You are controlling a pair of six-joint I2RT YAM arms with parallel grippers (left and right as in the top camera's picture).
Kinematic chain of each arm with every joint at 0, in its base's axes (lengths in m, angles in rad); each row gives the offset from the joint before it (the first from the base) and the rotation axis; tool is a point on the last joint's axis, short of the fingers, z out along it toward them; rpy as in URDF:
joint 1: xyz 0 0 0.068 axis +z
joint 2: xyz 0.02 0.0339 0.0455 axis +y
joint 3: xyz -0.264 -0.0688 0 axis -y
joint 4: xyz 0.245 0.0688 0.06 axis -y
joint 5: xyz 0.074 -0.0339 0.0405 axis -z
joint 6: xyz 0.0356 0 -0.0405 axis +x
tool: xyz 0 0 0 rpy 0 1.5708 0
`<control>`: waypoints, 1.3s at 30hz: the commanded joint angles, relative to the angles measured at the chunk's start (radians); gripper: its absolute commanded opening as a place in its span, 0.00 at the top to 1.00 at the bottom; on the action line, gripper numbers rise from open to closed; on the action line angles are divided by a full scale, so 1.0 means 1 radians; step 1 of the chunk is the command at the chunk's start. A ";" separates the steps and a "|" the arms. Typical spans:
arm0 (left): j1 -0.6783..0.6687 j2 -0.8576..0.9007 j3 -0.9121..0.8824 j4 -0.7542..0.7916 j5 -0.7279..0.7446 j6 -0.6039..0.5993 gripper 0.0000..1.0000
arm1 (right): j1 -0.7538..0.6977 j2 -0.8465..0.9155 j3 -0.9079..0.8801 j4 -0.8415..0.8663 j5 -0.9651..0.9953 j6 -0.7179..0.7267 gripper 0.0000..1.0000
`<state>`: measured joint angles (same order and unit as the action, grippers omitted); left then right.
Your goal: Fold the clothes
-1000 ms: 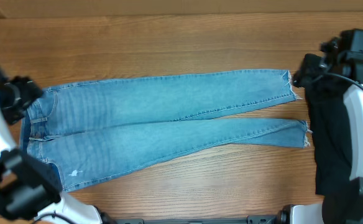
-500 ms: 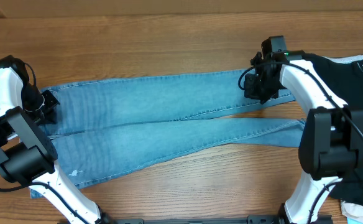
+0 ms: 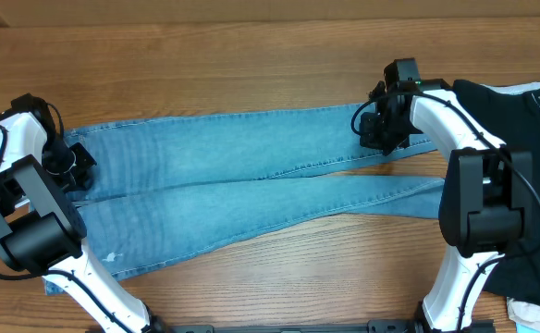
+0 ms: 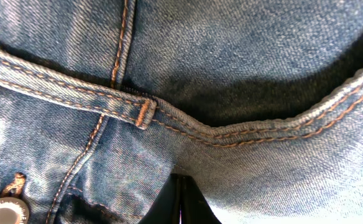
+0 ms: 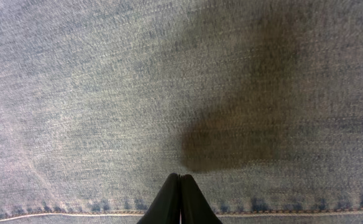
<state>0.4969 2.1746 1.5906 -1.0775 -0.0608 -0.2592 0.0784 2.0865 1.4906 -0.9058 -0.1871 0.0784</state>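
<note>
1. A pair of light blue jeans (image 3: pixel 251 176) lies flat on the wooden table (image 3: pixel 251 55). The waist is toward the left edge and both legs run out to the right.
2. The upper leg lies nearly straight. The lower leg angles slightly away from it, so the two part toward the ankles, and bare wood shows in the narrow gap.
3. A small pale rip (image 3: pixel 111 257) shows on the lower leg near the hip end.
4. The left gripper (image 3: pixel 74 166) is down on the waist end of the jeans.
5. In the left wrist view its black fingertips (image 4: pixel 181 186) are pressed together. The stitched pocket edge curves just above them, and no pinched fold of denim shows there.
6. In the same view a belt loop (image 4: pixel 76 93) crosses the waistband at the left, and a metal button (image 4: pixel 4 210) sits in the bottom corner.
7. The right gripper (image 3: pixel 376 129) is down on the upper leg, toward its ankle end.
8. In the right wrist view its fingertips (image 5: pixel 180 183) are also closed tight against flat denim, just above a stitched seam line (image 5: pixel 76 214). They may be nipping the cloth, but I cannot tell from this view.
9. A black garment (image 3: pixel 520 120) lies to the right of the jeans, partly under the right arm, and reaches down the table's right side.
10. A scrap of white cloth (image 3: pixel 533 313) shows at the bottom right corner.
</note>
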 commanded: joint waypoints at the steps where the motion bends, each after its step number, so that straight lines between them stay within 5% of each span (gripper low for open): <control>1: -0.022 0.013 -0.026 0.044 -0.010 -0.010 0.96 | 0.000 0.008 0.002 0.022 -0.005 0.005 0.96; 10: -0.107 0.042 -0.051 0.224 -0.025 0.029 0.96 | 0.000 0.164 0.002 0.150 0.014 0.026 0.96; 18: -0.131 0.230 -0.021 0.570 -0.028 0.054 0.96 | -0.003 0.171 0.002 0.472 0.179 0.076 0.96; 25: -0.131 0.246 0.071 0.727 0.037 0.097 0.96 | -0.004 0.181 0.002 0.765 0.208 0.105 0.96; 28: -0.132 0.245 0.278 0.558 0.087 0.177 0.70 | -0.004 0.173 0.055 0.783 0.208 0.105 0.96; 29: -0.131 0.245 0.407 0.442 0.087 0.187 0.53 | -0.004 0.155 0.091 0.750 0.208 0.105 0.91; 30: -0.130 0.245 0.674 0.174 0.085 0.185 0.35 | -0.004 0.079 0.150 0.637 0.208 0.105 0.68; 32: -0.130 0.245 0.844 -0.124 0.078 0.146 0.48 | -0.004 -0.046 0.155 0.447 0.209 0.105 0.57; 34: -0.129 0.246 0.831 -0.218 0.072 0.114 0.86 | -0.010 -0.112 0.155 0.304 0.208 0.118 0.58; 35: -0.126 0.246 0.806 -0.241 0.068 0.093 0.96 | -0.016 -0.137 0.155 0.227 0.208 0.144 0.58; 39: -0.108 0.246 0.650 -0.277 0.069 0.067 0.96 | -0.035 -0.175 0.154 -0.029 0.193 0.162 0.56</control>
<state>0.3687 2.3917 2.3425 -1.3457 0.0147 -0.1585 0.0593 1.9064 1.6405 -0.8616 0.0071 0.2180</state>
